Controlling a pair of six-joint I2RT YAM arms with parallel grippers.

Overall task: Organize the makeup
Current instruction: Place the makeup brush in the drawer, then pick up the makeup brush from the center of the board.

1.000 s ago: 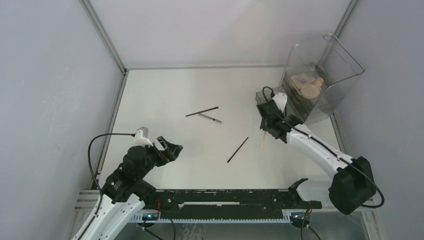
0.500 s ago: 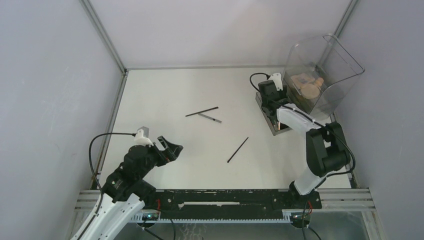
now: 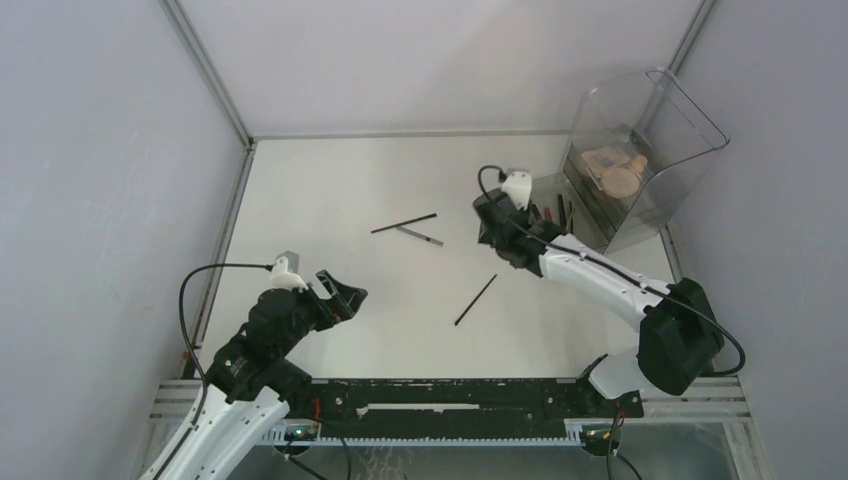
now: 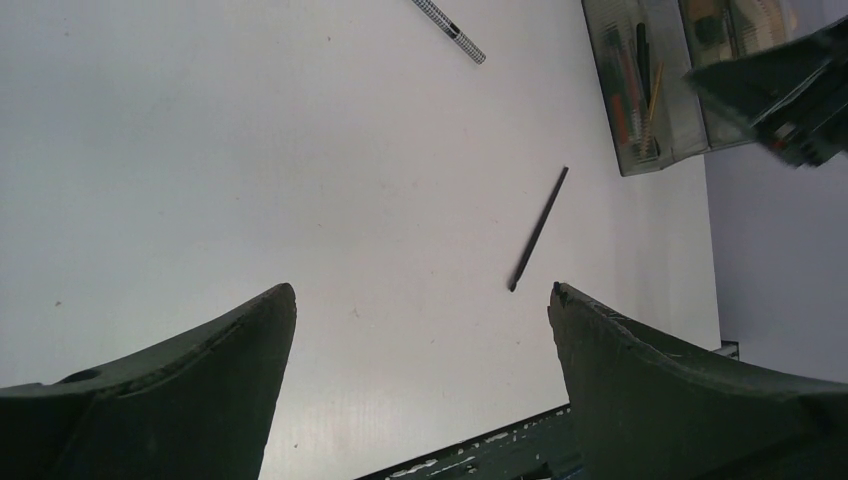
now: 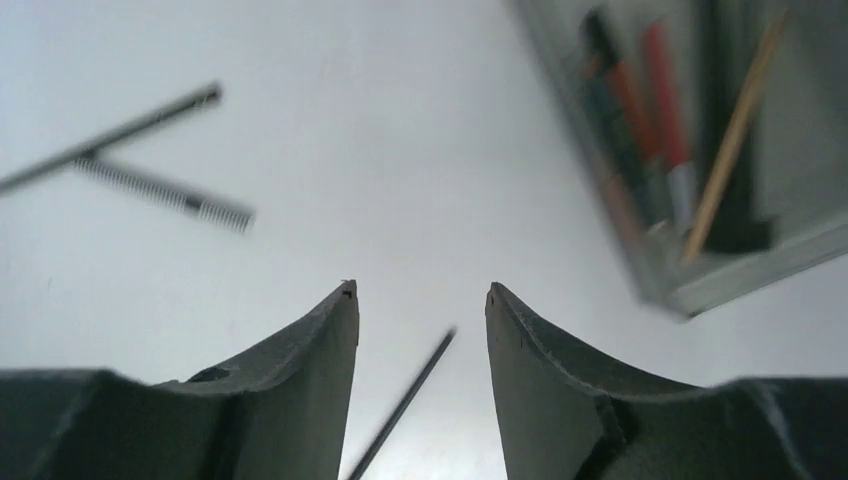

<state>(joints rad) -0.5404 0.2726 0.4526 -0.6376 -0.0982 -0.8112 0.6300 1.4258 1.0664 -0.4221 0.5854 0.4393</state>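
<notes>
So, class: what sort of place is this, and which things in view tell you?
Most likely a robotics lab test cell, not a home: plain grey panel walls enclose a white table, the left arm and right arm are bolted at its near edge, and a clear organizer holds makeup.

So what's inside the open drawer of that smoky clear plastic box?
Thin red pencils, a black one and a tan wooden stick, side by side. Whatever lies beneath them is covered.
</notes>
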